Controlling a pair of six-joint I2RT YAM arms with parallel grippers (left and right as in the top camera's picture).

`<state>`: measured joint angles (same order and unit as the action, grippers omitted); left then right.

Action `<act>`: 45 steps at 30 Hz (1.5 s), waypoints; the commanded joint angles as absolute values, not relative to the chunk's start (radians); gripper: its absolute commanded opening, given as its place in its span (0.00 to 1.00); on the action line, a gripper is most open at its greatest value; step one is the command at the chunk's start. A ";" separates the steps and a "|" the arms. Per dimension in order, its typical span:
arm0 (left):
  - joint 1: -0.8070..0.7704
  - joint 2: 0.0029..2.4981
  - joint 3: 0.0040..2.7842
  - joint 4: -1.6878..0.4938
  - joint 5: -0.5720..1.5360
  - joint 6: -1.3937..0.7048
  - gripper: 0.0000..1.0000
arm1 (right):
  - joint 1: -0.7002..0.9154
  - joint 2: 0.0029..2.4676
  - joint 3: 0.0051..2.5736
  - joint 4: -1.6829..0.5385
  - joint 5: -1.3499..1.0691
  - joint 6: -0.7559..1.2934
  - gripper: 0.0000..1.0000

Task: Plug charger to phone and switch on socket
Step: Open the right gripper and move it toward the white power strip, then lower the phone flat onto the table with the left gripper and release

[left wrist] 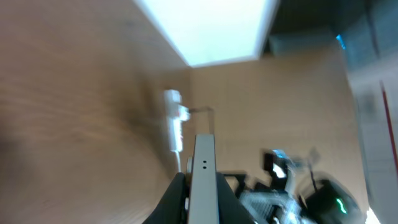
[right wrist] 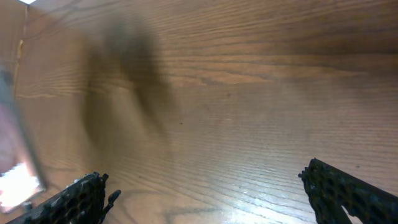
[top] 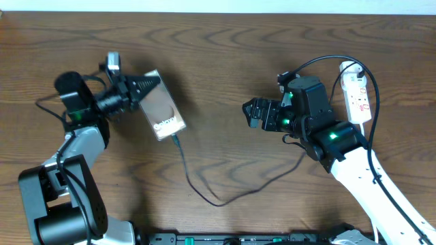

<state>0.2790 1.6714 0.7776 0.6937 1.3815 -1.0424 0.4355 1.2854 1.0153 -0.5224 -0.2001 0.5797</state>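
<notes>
Robot lab bench.
A left arm (top: 85, 145) and right arm (top: 361, 173), green lights (top: 332, 136) lit, mounted at the near edge of a wood-grain desk (top: 225, 54).

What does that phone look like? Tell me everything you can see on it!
The phone is a flat, glossy rectangle, brownish-grey, with white "Galaxy" lettering near its lower short end. It is slanted at the left side of the wooden table. The left gripper has its fingers clamped on the upper end; the wrist view shows the phone's thin grey edge between them. The thin black charger cable meets its lower end; whether it is fully plugged in is unclear.
</notes>
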 commanded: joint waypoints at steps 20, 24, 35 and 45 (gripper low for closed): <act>0.255 1.654 0.746 -0.089 0.687 -0.479 0.07 | 0.436 1.283 1.028 -0.546 -0.155 0.559 0.99; 0.256 1.654 0.746 -0.126 0.686 -0.479 0.07 | 0.436 1.283 1.028 -0.545 -0.155 0.560 0.99; 0.255 1.654 0.740 -0.194 0.633 -0.479 0.07 | 0.437 1.283 1.028 -0.543 -0.155 0.560 0.99; 0.255 1.654 0.740 -0.261 0.616 -0.479 0.07 | 0.440 1.283 1.028 -0.543 -0.148 0.560 0.98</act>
